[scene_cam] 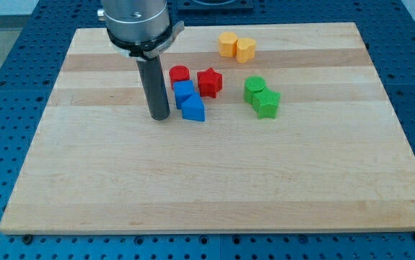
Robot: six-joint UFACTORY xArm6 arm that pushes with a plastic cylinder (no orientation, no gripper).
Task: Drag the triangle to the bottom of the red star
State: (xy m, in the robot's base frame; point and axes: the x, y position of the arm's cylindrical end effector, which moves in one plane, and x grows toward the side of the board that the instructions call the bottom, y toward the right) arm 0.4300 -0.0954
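Note:
A blue triangle block [193, 109] lies on the wooden board, just below a blue cube [184, 92]. The red star [209, 82] sits up and to the right of the triangle, beside the blue cube. A red cylinder [180, 74] is just above the blue cube. My tip [159, 116] rests on the board just left of the blue triangle, with a small gap between them. The rod rises to the arm's metal flange at the view's top.
Two orange blocks [236, 46] sit together near the board's top edge. A green cylinder [255, 87] and a green star [267, 102] touch each other to the right of the red star. The board [214, 180] lies on a blue perforated table.

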